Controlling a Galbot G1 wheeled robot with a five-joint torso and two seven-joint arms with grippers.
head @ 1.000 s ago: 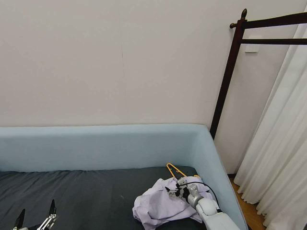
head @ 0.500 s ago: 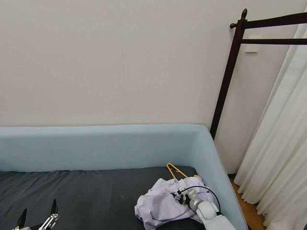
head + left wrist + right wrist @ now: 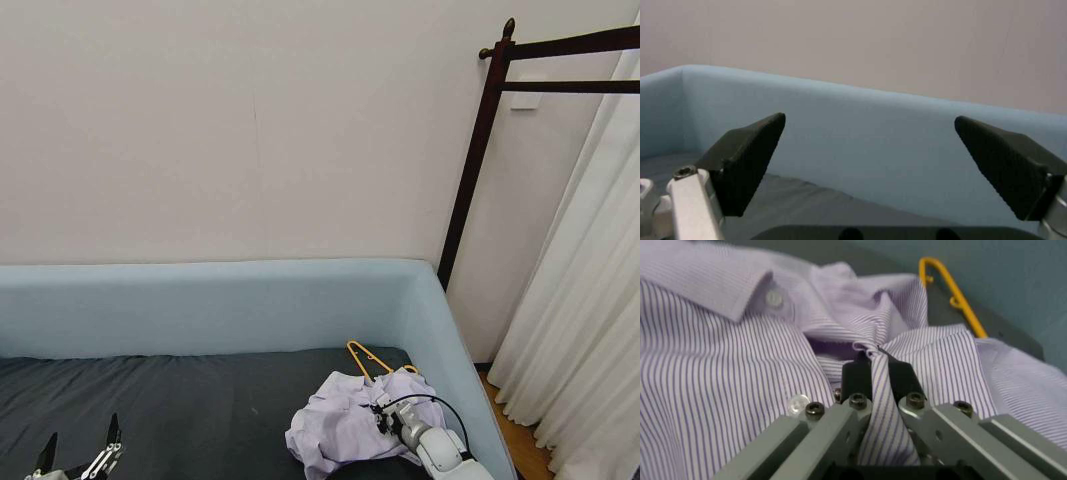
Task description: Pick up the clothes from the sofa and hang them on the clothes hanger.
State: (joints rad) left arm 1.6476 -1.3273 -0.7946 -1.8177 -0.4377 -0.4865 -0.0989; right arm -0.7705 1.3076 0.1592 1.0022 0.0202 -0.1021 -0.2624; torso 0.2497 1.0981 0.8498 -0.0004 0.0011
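Dragged a little toward the sofa's right-hand end since a second before, the crumpled lilac pinstriped cotton shirt (image 3: 335, 432) lay in a low heap on the dark grey seat, close to the right armrest. The heap was wider than it was deep, and its long axis ran along the seat from left to right. In the right wrist view its buttoned collar (image 3: 740, 295) lay flat beside the pinched fold. The right gripper (image 3: 384, 418) had drawn back with it, and its black fingers (image 3: 857, 377) were clamped tight on a ridge of the striped cloth near the heap's right side. A thin orange wire hanger (image 3: 362, 356) poked out from under the shirt's far edge, and one shoulder corner pointed toward the backrest. The pale blue upholstered sofa (image 3: 200, 305) carried both shirt and hanger at its right end. Well apart, at the seat's left, the left gripper (image 3: 78, 456) hung low with its fingers spread wide and nothing between them. Beyond the right armrest stood a dark wooden clothes rack (image 3: 478, 150) against the wall, with a white curtain (image 3: 590, 300) beside it.
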